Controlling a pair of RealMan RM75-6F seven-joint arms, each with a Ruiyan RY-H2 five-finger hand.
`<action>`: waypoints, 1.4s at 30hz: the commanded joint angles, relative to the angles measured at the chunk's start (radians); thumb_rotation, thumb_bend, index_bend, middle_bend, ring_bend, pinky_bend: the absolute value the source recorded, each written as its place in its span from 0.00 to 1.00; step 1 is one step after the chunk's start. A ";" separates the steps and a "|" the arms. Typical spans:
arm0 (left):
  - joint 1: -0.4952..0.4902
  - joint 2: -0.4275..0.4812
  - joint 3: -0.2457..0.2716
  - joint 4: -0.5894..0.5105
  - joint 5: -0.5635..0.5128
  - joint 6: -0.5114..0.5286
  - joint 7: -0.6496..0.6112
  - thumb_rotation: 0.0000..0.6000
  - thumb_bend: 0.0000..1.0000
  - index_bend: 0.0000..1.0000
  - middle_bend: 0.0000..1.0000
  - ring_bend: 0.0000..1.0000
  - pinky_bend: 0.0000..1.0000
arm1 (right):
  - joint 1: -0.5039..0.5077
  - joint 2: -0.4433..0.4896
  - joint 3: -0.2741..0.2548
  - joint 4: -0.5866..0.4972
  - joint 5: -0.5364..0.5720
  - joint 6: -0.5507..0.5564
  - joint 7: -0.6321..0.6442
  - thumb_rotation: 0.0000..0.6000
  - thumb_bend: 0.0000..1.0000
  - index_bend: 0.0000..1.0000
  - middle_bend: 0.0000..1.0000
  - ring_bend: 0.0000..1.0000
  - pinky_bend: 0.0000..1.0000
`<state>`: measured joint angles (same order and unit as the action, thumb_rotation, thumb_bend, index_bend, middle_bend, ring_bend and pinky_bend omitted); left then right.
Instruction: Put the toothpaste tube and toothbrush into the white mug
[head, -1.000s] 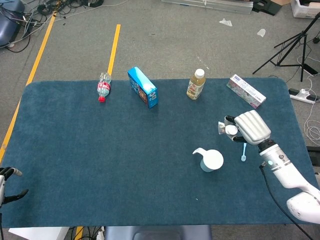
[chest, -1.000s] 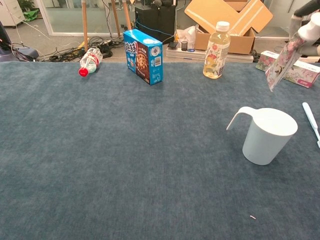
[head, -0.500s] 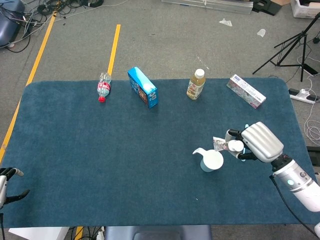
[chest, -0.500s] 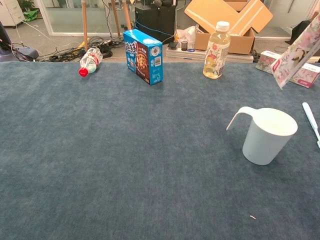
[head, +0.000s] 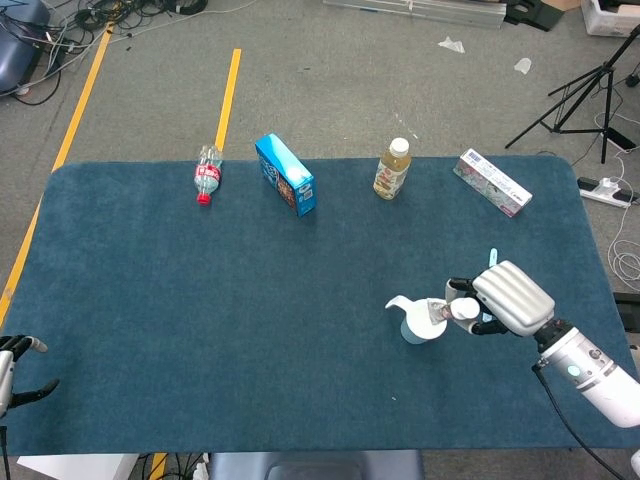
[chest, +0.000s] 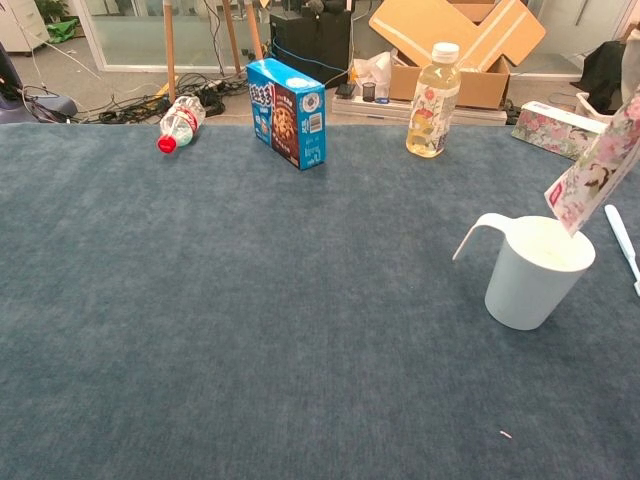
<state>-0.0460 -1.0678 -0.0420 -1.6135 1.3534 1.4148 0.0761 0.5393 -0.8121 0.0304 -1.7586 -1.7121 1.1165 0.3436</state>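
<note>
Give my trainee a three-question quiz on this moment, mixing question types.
1. True or false: the floral-printed toothpaste tube is held by the right hand with its lower end at the rim of the white plastic mug.
2. Where is the light-blue toothbrush? A) in the mug B) on the blue cloth-covered table, beside the mug C) in the left hand
3. Which is upright: the yellow juice bottle or the red-capped clear bottle?

Key: 1 true; 2 B; 3 the juice bottle.

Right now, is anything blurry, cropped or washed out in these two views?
Head view: evenly lit and sharp, soft shadows. Chest view: the floral-printed toothpaste tube is cut by the right edge above the white plastic mug; glare through the far windows; right hand shows only in the head view.
</note>
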 joint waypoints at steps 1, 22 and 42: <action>0.000 0.000 0.000 0.000 0.000 0.000 -0.001 1.00 0.00 0.43 0.40 0.31 0.35 | 0.010 -0.015 -0.006 0.009 -0.002 -0.020 0.004 1.00 0.32 0.73 1.00 1.00 1.00; 0.001 0.004 0.000 -0.001 0.004 0.002 -0.011 1.00 0.00 0.43 0.40 0.31 0.35 | 0.078 -0.128 -0.003 0.073 0.077 -0.173 -0.058 1.00 0.32 0.73 1.00 1.00 1.00; 0.006 0.010 0.001 -0.003 0.012 0.013 -0.023 1.00 0.00 0.43 0.40 0.31 0.35 | 0.146 -0.258 0.014 0.133 0.235 -0.335 -0.222 1.00 0.32 0.73 1.00 1.00 1.00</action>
<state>-0.0401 -1.0583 -0.0412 -1.6164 1.3656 1.4279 0.0531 0.6833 -1.0673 0.0438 -1.6281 -1.4800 0.7844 0.1246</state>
